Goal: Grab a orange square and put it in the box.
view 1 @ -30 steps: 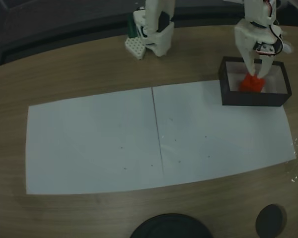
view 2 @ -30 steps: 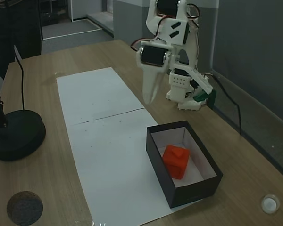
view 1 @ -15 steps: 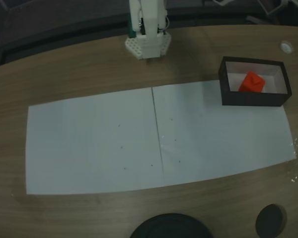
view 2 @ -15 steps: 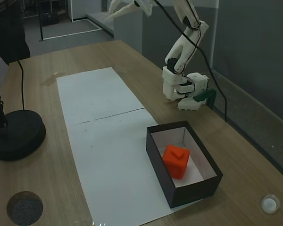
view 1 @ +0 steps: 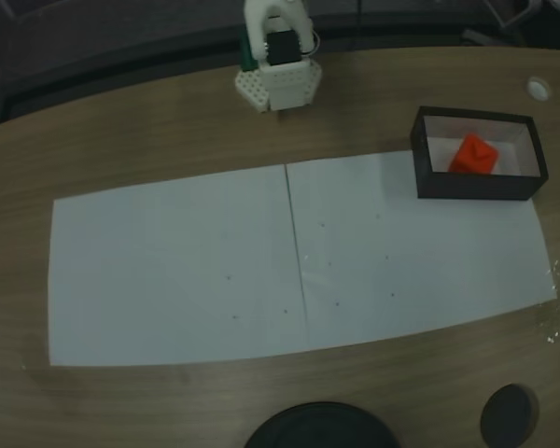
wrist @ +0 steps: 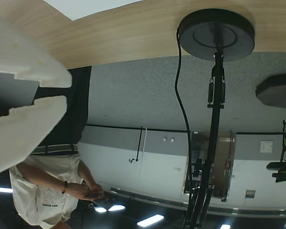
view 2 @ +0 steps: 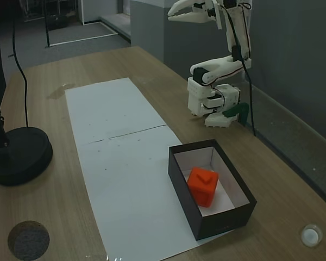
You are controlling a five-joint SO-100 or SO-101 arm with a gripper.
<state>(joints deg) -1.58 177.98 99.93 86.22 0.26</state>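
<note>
A curved wooden table [view 1: 168,131] fills a fixed view from above, with two white paper sheets [view 1: 289,261] laid side by side across its middle, presumably as a marked work area. At the far edge sits the arm's white base [view 1: 278,82], folded back on itself. To the right in this view, the box [view 1: 476,187] rests on the corner of the paper, black walls outside, white inside, and the orange square [view 1: 473,155] lies on its floor, free of any grip, so the delivery reads as done. A small white cap [view 1: 539,89] lies beyond the box, and a black round stand base [view 1: 319,427] and a dark disc [view 1: 509,413] sit at the near edge. Over to the wrist view, which appears upside down: the camera looks across the room, the table's wood along the top, a lamp stand [wrist: 214,95] hanging into frame, and a person [wrist: 57,186] in a light shirt with hands together. The gripper [wrist: 57,93] enters from the left, its pale fingers [wrist: 28,62] parted by only a narrow gap, holding nothing. Now the other fixed view, from the table's side: the gripper [view 2: 176,14] is raised high above the base [view 2: 214,103], pointing away from the box [view 2: 206,217], jaws near together and empty, a parked posture. The orange square [view 2: 202,186] sits upright against the box's long wall on the paper side, raised mark on top.
</note>
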